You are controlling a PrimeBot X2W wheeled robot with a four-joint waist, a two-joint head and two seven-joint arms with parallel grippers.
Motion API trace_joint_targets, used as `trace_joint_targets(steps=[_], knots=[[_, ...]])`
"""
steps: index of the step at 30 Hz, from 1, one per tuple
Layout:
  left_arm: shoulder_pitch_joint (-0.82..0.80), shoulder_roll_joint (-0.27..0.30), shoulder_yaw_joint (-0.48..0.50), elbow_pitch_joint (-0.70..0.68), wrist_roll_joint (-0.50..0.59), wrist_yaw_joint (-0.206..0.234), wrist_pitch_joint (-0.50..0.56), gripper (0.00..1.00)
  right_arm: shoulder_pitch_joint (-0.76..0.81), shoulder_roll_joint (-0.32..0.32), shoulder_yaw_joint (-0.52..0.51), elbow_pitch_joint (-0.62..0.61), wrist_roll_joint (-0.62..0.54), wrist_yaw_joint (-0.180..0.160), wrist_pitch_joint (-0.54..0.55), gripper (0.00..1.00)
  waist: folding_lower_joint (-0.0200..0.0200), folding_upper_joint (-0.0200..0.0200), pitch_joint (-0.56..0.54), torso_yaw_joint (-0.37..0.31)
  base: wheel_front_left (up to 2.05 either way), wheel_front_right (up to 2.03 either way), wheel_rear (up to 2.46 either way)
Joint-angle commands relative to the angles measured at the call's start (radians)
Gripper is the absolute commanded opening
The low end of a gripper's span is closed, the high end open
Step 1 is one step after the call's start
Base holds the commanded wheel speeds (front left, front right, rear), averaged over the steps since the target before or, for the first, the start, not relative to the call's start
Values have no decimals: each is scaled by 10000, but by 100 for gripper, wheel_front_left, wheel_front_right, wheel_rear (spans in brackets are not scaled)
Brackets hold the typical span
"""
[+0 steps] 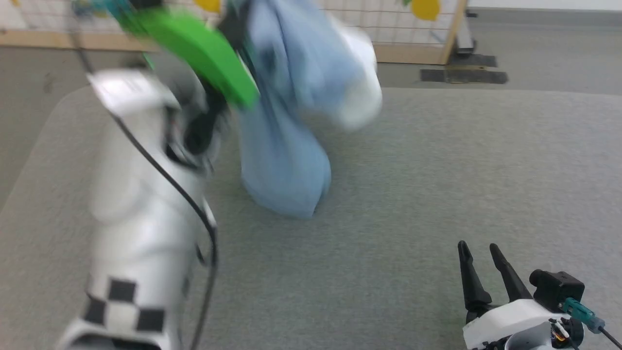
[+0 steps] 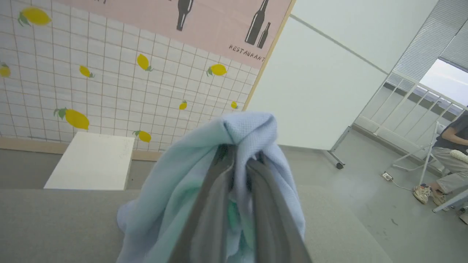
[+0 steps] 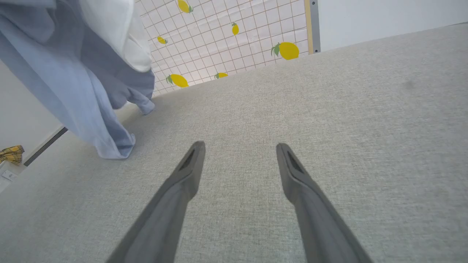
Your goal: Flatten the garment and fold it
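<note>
There is one blue shirt [image 1: 284,160], one grey table [image 1: 437,194] and two grippers: one left gripper [image 2: 239,160], one right gripper [image 1: 478,249]. There is also one lemon-print panel [image 2: 109,84], one white block [image 2: 91,160] and one person [image 2: 451,157].

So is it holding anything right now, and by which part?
Yes: the left gripper pinches a bunched fold of the light blue shirt; which part cannot be told. The right gripper is open and empty.
</note>
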Motion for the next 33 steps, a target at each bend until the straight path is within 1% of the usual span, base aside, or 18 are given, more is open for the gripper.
trace_joint_targets(steps=[1,4,7,8,11,12,13,14,17,20,22,24,28,33], knots=[[694,-134,-235,154,-100,89,-47,0,37,-1,5,13,-9,-15,-113,100,0,-1,-259,-641,0,0,0],[1955,-202,-1229,824,319,98,21,0,62,-1,-37,21,-54,-15,-129,100,0,-1,-272,-785,0,0,0],[3115,-245,-2092,1610,501,133,278,0,96,-1,-51,26,-82,-15,-119,100,0,-1,-301,-875,0,0,0],[3438,-248,-2520,1916,745,105,423,0,97,-1,-50,25,-87,-15,-109,100,0,-1,-314,-900,0,0,0],[4127,-266,-2889,2562,589,188,792,0,91,-1,-58,3,-92,-15,-78,100,0,-1,-342,-920,0,0,0],[4221,-271,-2996,2688,563,229,889,16,104,-1,-91,-9,-89,-15,-81,100,0,-1,-354,-881,0,0,0],[4271,-275,-2955,2728,419,279,895,85,119,-1,-115,-13,-86,-15,-83,100,0,-1,-377,-846,0,0,0],[4260,-280,-2895,2705,241,329,875,100,140,-1,-120,-16,-80,-15,-82,100,0,-1,-404,-792,0,0,0],[4039,-286,-2607,2331,-369,385,715,100,196,-1,-103,7,-54,-15,-63,100,0,-1,-504,-628,0,0,0],[3720,-289,-2159,1630,-1061,437,446,100,243,-1,-106,37,5,-15,-68,100,0,-1,-632,-452,0,0,0],[3520,-195,-1878,1166,-1149,474,181,100,293,-1,-103,57,39,-15,-76,100,0,-1,-733,-326,0,0,0],[3404,24,-1482,672,-1171,546,-296,100,334,-1,-94,68,71,-15,-75,100,0,-1,-822,-201,0,0,0],[3676,786,-871,-140,-465,827,-1966,100,392,-1,-12,57,153,-15,-32,100,0,-1,-958,11,0,0,0],[4882,1639,-686,-775,775,997,-4170,100,481,-1,-17,24,101,-15,162,100,0,-1,-1055,241,0,0,0]])
